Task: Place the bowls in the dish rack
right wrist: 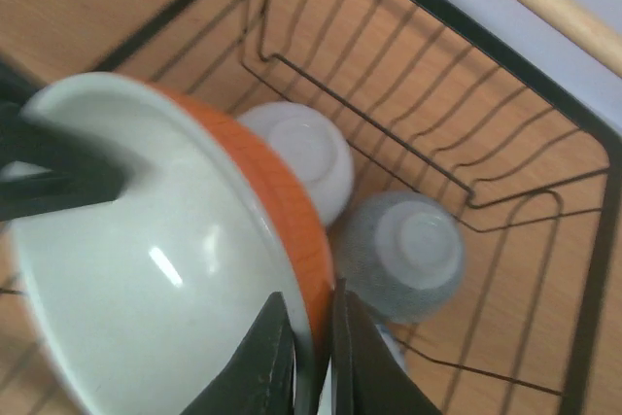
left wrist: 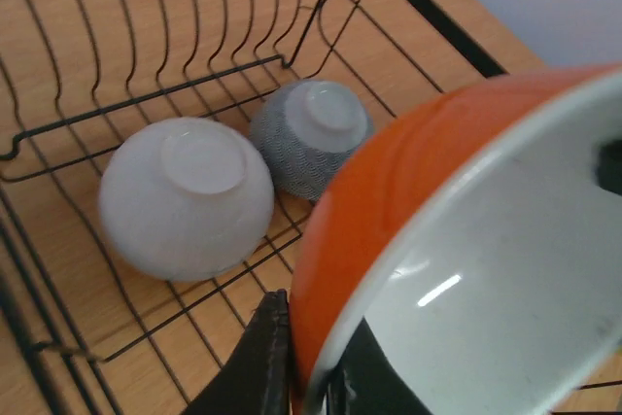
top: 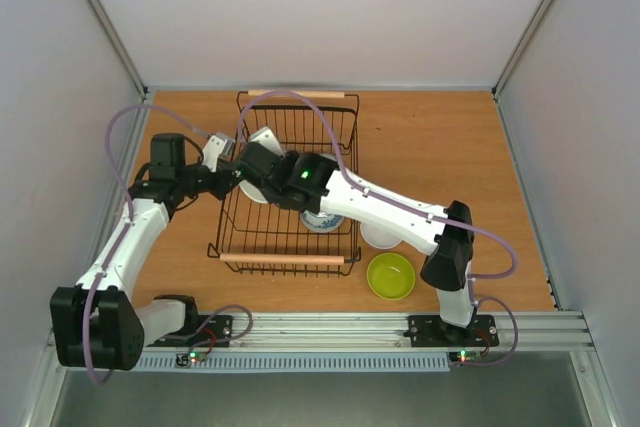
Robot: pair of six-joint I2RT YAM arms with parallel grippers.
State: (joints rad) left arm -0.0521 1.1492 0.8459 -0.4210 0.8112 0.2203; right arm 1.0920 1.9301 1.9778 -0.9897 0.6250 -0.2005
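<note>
The dish rack [top: 290,259] stands in the middle of the table. Over its floor hangs the orange bowl [left wrist: 408,191], tilted, white inside; below it a white bowl [left wrist: 185,196] and a grey patterned bowl [left wrist: 311,138] lie upside down, just beside each other, near a corner. The left gripper [left wrist: 306,376] is closed on the orange rim; the right gripper [right wrist: 313,357] pinches the same rim elsewhere. This is probably a handover; one gripper should release only when the other holds firmly; then set the bowl beside the two, not upon them.

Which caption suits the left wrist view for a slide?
Left gripper on the rim of the orange bowl above the dish rack; a white bowl and a grey bowl lie upside down inside.
</note>
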